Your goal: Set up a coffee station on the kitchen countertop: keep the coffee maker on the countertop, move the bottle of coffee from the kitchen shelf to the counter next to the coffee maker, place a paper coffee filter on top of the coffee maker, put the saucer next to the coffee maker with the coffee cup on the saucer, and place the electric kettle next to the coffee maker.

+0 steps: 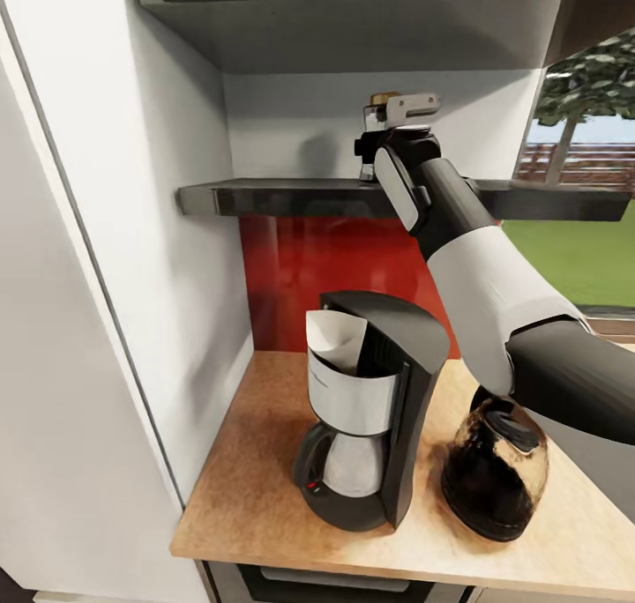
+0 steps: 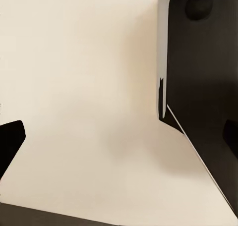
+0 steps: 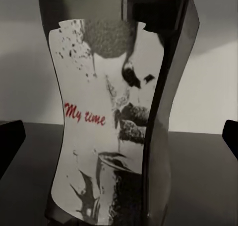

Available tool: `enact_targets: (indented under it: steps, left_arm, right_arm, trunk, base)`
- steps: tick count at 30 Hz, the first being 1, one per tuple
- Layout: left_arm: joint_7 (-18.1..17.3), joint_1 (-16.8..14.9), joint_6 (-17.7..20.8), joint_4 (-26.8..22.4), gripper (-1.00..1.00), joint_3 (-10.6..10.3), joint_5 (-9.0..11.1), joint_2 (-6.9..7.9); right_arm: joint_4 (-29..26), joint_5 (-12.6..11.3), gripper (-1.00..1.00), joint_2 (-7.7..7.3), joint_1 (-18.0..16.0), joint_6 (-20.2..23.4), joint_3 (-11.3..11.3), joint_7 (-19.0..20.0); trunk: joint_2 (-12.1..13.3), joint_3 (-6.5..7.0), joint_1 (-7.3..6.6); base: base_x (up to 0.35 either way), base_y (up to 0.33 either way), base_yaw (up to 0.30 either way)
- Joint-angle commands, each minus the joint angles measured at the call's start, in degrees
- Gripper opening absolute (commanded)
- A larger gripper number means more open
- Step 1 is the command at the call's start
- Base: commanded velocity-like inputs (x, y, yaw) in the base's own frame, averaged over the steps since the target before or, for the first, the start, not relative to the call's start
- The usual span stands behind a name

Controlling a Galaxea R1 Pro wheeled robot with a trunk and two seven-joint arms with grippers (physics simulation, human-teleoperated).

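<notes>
On the countertop (image 1: 265, 488) below us stand the coffee maker (image 1: 370, 409), with the paper coffee filter (image 1: 335, 338) tucked in its top, and the electric kettle (image 1: 496, 471) just beside it. Above, our right arm reaches up to the kitchen shelf (image 1: 282, 199), where the bottle of coffee (image 3: 119, 112) stands upright, close before the right gripper (image 3: 119, 137), whose fingers stand spread to either side of it, not yet touching. We judge the jar rigid, smooth and likely slippery, fairly light, breakable if dropped; the narrow waist looks the surest place to clamp. Our left gripper (image 2: 119, 141) faces a pale wall with its fingers spread on nothing.
</notes>
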Motion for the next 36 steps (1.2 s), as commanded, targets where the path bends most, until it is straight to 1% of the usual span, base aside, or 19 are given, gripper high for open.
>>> enact_targets:
  steps: [1, 4, 10, 15, 27, 28, 36]
  left_arm:
    - [0.1, -0.03, -0.26, 0.06, 1.0, -0.49, 0.44, -0.01]
    - [0.12, 0.48, -0.26, 0.07, 1.0, -0.49, 0.41, -0.03]
    - [0.12, 2.51, -0.26, 0.06, 1.0, -0.56, 0.41, -0.02]
    - [0.12, 2.59, -0.26, 0.06, 1.0, -0.59, 0.41, -0.01]
    - [0.12, 2.59, -0.26, 0.06, 1.0, -0.66, 0.41, -0.1]
    - [0.12, 2.59, -0.26, 0.06, 1.0, -0.66, 0.41, -0.1]
    - [0.12, 2.59, -0.26, 0.06, 1.0, -0.67, 0.41, -0.1]
  right_arm:
    - [-0.02, -0.59, 1.0, 0.0, -0.07, 0.12, 0.14, -0.53]
    - [-0.02, -0.59, 1.0, 0.0, -0.07, 0.12, 0.14, -0.53]
    - [-0.02, -0.59, 1.0, 0.0, -0.07, 0.12, 0.14, -0.53]
    - [0.05, -0.59, 1.0, 0.0, -0.07, 0.12, 0.14, -0.53]
    - [0.06, -0.59, 1.0, 0.0, -0.08, 0.12, 0.06, -0.53]
    - [0.06, -0.59, -1.0, 0.0, -0.09, 0.12, 0.06, -0.53]
    - [0.07, -0.59, -1.0, 0.0, -0.07, 0.12, 0.07, -0.53]
  trunk:
    - [-0.12, -0.12, 0.06]
    - [-0.12, -0.12, 0.06]
    - [-0.12, -0.12, 0.06]
    - [-0.12, -0.12, 0.06]
    - [-0.12, -0.12, 0.06]
    - [-0.12, -0.12, 0.06]
    - [-0.12, -0.12, 0.06]
  base:
    - [0.237, 0.0, 0.0]
    - [0.092, 0.0, 0.0]
    - [0.032, 0.0, 0.0]
    - [0.14, 0.0, 0.0]
    - [0.01, 0.0, 0.0]
    - [0.0, 0.0, 0.0]
    - [0.0, 0.0, 0.0]
